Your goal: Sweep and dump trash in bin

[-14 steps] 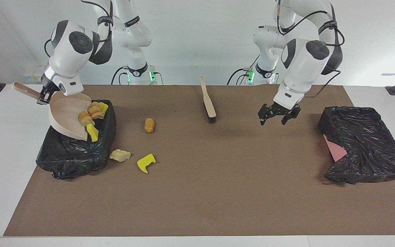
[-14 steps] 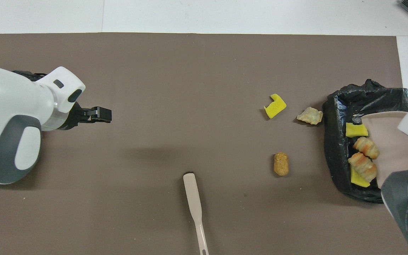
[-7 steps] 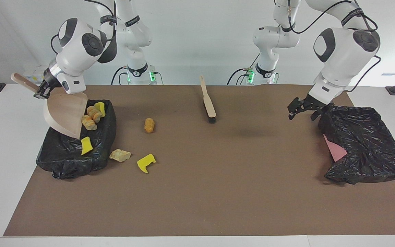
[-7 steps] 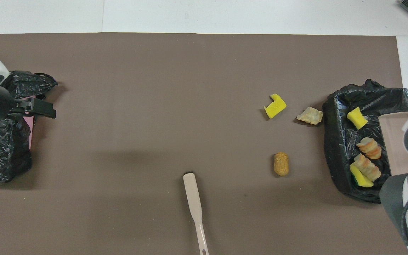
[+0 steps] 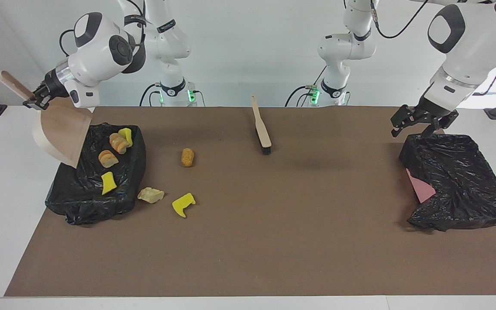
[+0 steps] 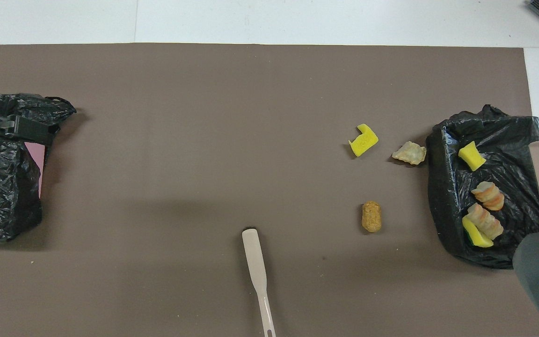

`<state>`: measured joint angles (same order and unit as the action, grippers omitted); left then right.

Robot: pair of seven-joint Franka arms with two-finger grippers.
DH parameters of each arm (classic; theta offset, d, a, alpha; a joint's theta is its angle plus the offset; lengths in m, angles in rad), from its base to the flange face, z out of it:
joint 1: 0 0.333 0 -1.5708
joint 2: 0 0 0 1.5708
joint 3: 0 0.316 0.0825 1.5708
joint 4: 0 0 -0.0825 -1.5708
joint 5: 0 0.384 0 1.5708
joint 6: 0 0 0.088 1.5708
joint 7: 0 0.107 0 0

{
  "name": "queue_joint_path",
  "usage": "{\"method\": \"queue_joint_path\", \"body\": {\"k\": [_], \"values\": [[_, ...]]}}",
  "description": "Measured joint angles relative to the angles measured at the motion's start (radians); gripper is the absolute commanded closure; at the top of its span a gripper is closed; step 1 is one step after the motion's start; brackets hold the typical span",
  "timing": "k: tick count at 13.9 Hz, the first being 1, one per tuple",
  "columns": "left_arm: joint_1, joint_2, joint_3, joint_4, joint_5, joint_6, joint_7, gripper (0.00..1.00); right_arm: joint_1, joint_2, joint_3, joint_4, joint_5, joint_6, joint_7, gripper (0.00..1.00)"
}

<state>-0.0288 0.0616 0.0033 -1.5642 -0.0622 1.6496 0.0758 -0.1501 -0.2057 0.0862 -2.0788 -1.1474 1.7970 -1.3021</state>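
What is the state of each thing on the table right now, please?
Dustpan: tilted over the bin, empty, gripped by its handle.
Bin: bag-lined, holding four scraps.
Three scraps: on the mat beside the bin.
Brush: lying flat, unheld.
Second bin: on its side.
Right hand: shut on dustpan.
Left hand: open, empty.

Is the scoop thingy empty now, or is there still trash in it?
Empty. The dustpan, held tipped over the black-lined bin by the right gripper, shows a bare inside; four scraps lie in the bin.
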Motion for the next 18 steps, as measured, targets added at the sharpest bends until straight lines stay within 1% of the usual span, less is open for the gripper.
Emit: {"method": "queue_joint_path", "body": {"k": [2, 4, 7, 9, 11, 13, 16, 18], "values": [[0.000, -0.009, 0.002, 0.002, 0.001, -0.023, 0.024, 0.00, 0.003, 0.035, 0.002, 0.053, 0.017, 0.000, 0.010, 1.00], [0.000, -0.026, 0.002, 0.006, 0.012, -0.073, 0.034, 0.00, 0.023, 0.098, 0.005, 0.148, 0.069, -0.007, 0.039, 1.00], [-0.002, -0.054, -0.004, -0.011, 0.024, -0.096, 0.042, 0.00, 0.069, 0.217, 0.007, 0.324, 0.181, -0.068, 0.061, 1.00], [-0.003, -0.069, -0.009, -0.034, 0.028, -0.097, 0.043, 0.00, 0.113, 0.268, 0.009, 0.389, 0.263, -0.079, 0.147, 1.00], [-0.003, -0.076, -0.011, -0.047, 0.030, -0.097, 0.043, 0.00, 0.167, 0.310, 0.010, 0.424, 0.325, -0.088, 0.283, 1.00], [-0.003, -0.078, -0.011, -0.052, 0.031, -0.097, 0.043, 0.00, 0.227, 0.369, 0.010, 0.482, 0.407, -0.137, 0.449, 1.00], [-0.003, -0.078, -0.008, -0.052, 0.031, -0.097, 0.043, 0.00, 0.298, 0.473, 0.011, 0.596, 0.576, -0.181, 0.712, 1.00], [-0.002, -0.079, -0.008, -0.052, 0.031, -0.097, 0.043, 0.00, 0.346, 0.523, 0.011, 0.639, 0.684, -0.185, 0.913, 1.00]]}}
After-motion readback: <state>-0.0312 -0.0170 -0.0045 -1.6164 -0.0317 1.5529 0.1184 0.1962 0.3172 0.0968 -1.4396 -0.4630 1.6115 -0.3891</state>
